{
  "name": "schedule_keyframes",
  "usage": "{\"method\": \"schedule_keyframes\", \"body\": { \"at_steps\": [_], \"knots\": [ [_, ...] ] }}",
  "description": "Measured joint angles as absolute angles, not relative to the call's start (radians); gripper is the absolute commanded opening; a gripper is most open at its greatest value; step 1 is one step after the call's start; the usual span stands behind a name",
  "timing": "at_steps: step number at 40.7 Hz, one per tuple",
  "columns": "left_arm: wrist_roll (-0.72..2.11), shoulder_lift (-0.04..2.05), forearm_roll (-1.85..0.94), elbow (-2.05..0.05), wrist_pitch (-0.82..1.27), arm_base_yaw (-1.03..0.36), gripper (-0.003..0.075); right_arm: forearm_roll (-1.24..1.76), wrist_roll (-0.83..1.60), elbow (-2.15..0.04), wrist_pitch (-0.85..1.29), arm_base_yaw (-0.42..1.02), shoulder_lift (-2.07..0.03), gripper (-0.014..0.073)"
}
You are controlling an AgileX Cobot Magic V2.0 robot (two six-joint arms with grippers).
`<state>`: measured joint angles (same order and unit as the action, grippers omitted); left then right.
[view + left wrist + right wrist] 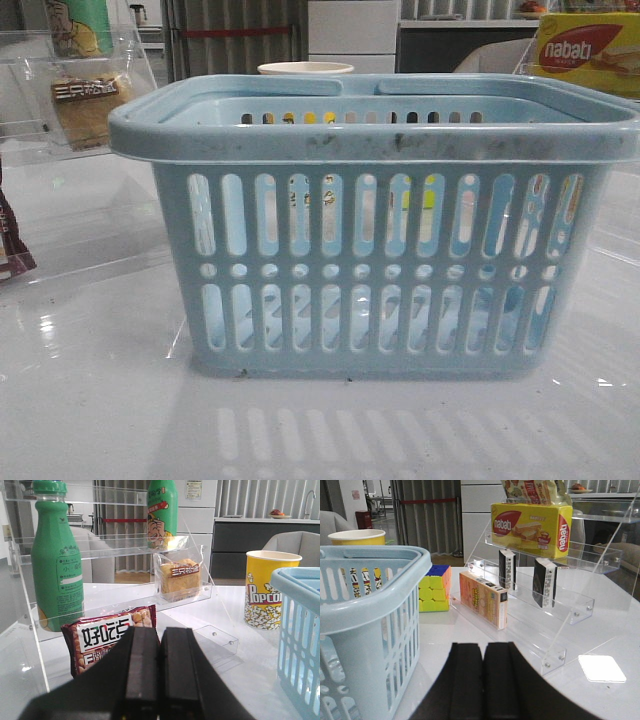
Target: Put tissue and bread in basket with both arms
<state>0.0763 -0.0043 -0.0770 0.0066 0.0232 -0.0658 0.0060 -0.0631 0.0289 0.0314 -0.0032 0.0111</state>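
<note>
The light blue basket (370, 240) fills the middle of the front view; it also shows in the left wrist view (300, 630) and the right wrist view (370, 595). The bread (180, 577), in clear wrap with a dark label, stands on a clear acrylic shelf, also seen in the front view (88, 100). Two small dark tissue packs (506, 569) (543, 582) stand on edge on the right acrylic shelf. My left gripper (160, 635) is shut and empty, short of the bread. My right gripper (483, 650) is shut and empty, beside the basket. Neither gripper shows in the front view.
A maroon-brown snack packet (107, 640) leans just beyond the left fingers. Green bottles (56, 560) stand on the left shelf. A popcorn cup (270, 595) stands behind the basket. A yellow nabati box (530, 522), an orange box (483, 599) and a puzzle cube (434, 587) are at the right.
</note>
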Motion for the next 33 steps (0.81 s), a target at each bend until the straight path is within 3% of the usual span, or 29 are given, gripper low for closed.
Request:
{"method": "schedule_keyframes", "body": {
  "at_steps": [33],
  "knots": [
    [0.076, -0.004, -0.077, 0.007, 0.023, -0.066, 0.0099, 0.006, -0.063, 0.029, 0.013, -0.003, 0.011, 0.0036]
  ]
}}
